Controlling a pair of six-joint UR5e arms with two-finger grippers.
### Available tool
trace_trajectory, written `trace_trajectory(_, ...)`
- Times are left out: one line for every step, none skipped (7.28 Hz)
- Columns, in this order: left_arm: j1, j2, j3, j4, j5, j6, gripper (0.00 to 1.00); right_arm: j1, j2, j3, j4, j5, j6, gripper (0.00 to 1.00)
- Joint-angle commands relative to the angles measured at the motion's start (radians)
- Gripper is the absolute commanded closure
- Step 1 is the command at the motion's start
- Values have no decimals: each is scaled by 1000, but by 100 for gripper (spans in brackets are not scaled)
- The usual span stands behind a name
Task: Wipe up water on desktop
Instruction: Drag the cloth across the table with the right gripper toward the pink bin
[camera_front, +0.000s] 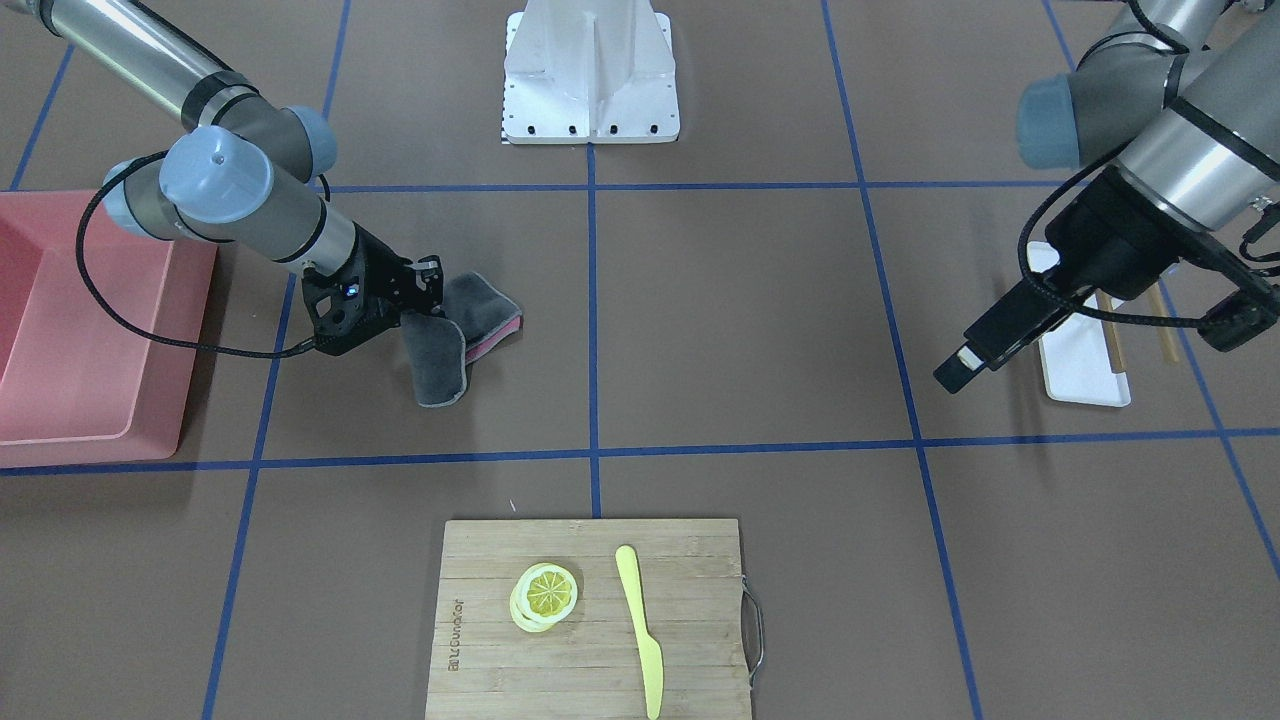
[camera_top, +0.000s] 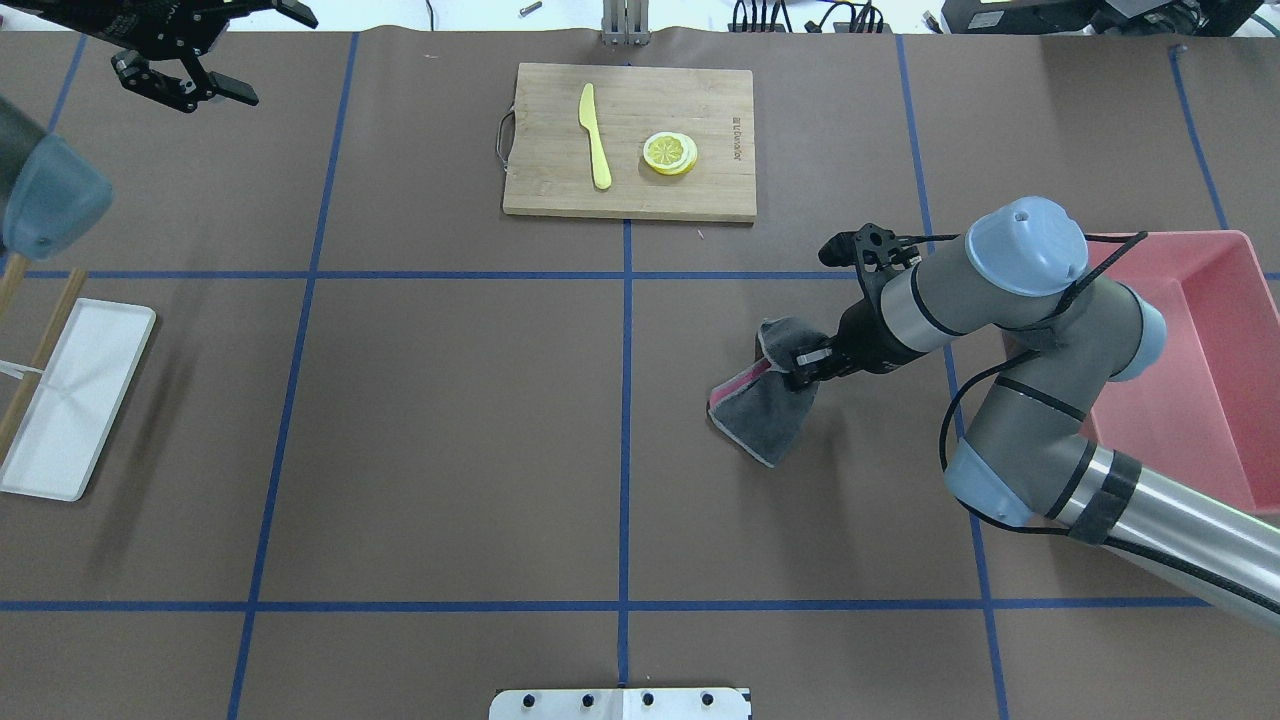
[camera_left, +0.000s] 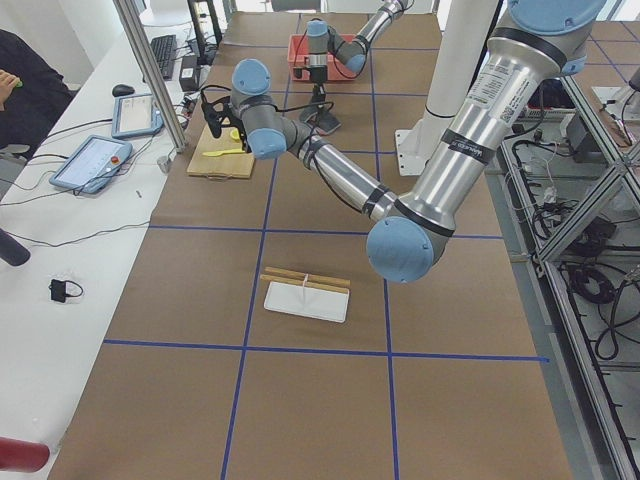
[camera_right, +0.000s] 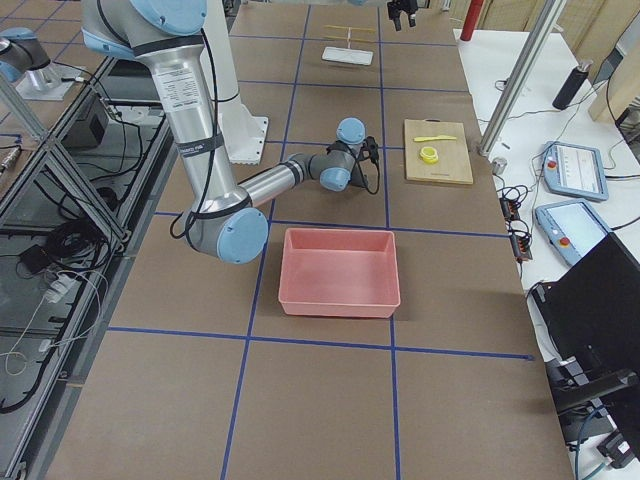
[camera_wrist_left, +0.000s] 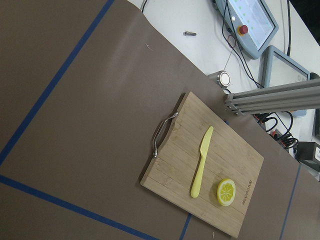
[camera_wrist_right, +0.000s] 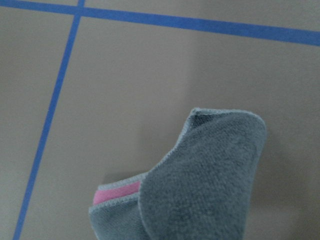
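Note:
The brown desktop (camera_top: 450, 420) carries blue tape lines; I cannot make out any water on it. My right gripper (camera_top: 805, 365) is shut on a grey cloth with a pink inner face (camera_top: 765, 400), right of the centre line. The cloth hangs from the gripper and its lower edge seems to touch the desktop. It also shows in the front view (camera_front: 445, 350) and fills the lower middle of the right wrist view (camera_wrist_right: 200, 185), where no fingers show. My left gripper (camera_top: 215, 100) hangs open and empty above the far left corner.
A pink tub (camera_top: 1200, 350) stands right of the cloth. A bamboo cutting board (camera_top: 630, 140) with a yellow knife (camera_top: 595, 150) and a lemon slice (camera_top: 670, 153) lies at the far middle. A white tray (camera_top: 75, 400) with chopsticks lies at the left.

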Motion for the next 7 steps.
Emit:
trace_trajectory(0,0,5,1,0,12,1,47,-35,-17,-6,14,-28,100)
trace_trajectory(0,1,7,0,1,12,1,65,-63,-19,-6,15,-28,100)
trace_trajectory(2,1,7,-1,1,12,1,96,-72,-34,-7,35,-28,100)
trace_trajectory(2,1,7,-2,1,12,1,151,-74,-52,-7,102,-28,100)
trace_trajectory(2,1,7,-2,1,12,1,224,-80,-53,-7,164,-28,100)
trace_trajectory(2,1,7,-2,1,12,1,283,-91,-51,-7,199,-28,100)
trace_trajectory(2,0,7,-2,1,12,1,339,-91,-47,-16,250,-28,100)
